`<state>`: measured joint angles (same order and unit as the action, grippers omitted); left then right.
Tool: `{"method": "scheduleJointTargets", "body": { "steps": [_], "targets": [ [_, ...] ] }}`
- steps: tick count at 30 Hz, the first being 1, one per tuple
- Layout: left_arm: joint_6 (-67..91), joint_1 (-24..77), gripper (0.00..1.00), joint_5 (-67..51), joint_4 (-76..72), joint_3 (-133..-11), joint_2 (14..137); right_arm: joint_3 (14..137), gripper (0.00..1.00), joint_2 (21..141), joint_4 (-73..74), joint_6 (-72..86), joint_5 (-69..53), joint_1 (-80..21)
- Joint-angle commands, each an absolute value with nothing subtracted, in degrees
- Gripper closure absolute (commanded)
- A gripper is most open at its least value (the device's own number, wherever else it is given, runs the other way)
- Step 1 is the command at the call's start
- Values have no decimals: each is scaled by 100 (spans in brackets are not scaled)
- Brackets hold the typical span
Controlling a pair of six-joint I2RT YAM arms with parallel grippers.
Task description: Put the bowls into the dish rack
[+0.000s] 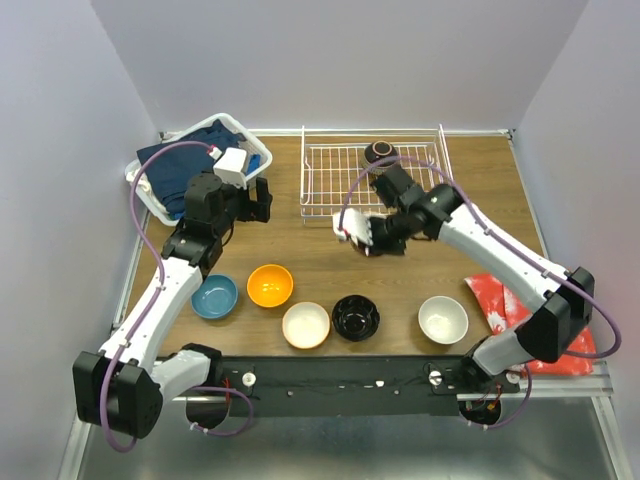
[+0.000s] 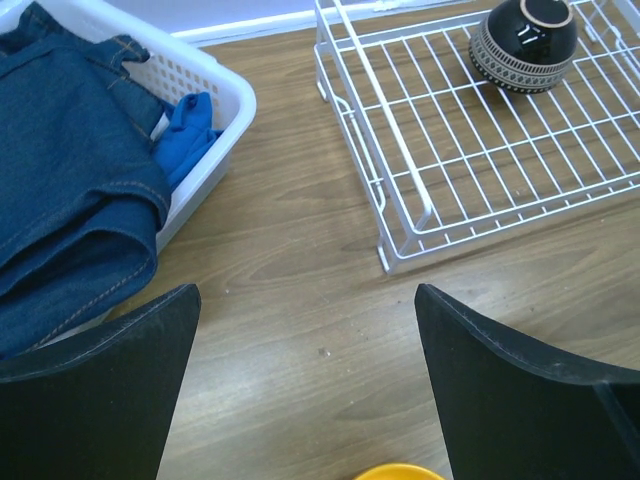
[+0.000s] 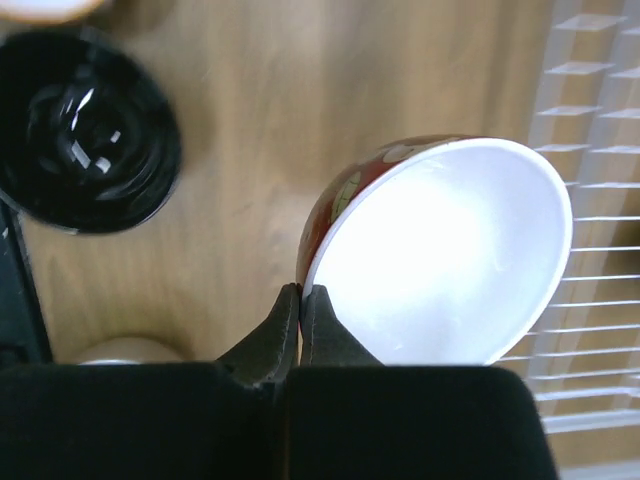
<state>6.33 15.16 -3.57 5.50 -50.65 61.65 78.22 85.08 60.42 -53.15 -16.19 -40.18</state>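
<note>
My right gripper (image 3: 301,290) is shut on the rim of a bowl (image 3: 440,255) that is white inside and maroon outside, tilted on edge above the table just in front of the dish rack (image 1: 330,172). A dark patterned bowl (image 1: 379,152) sits upside down in the rack's far part (image 2: 523,42). Five bowls lie in a row near the front: blue (image 1: 214,296), orange (image 1: 270,285), cream (image 1: 306,325), glossy black (image 1: 355,317) and white (image 1: 443,319). Left of the rack, my left gripper (image 2: 305,300) hangs open and holds nothing.
A white plastic basket (image 1: 262,152) with dark blue cloth (image 2: 70,170) stands at the back left, close behind my left gripper. A red patterned packet (image 1: 505,300) lies at the right edge of the table.
</note>
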Motion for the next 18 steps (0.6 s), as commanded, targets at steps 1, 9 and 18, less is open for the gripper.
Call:
{"method": "scheduleJointTargets", "body": {
  "steps": [1,9,18],
  "targets": [
    [422,1582,3,-650,281,-5492,6450,9657,99,8885,6320,-4581,-1968,-3982],
    [588,1582,2,-984,536,-6565,7435,11645,99,10501,4829,-1290,-4444,-2192],
    [773,1626,2,-1476,35,-6706,7927,11715,99,11952,1752,2624,-6828,-1292]
  ]
}}
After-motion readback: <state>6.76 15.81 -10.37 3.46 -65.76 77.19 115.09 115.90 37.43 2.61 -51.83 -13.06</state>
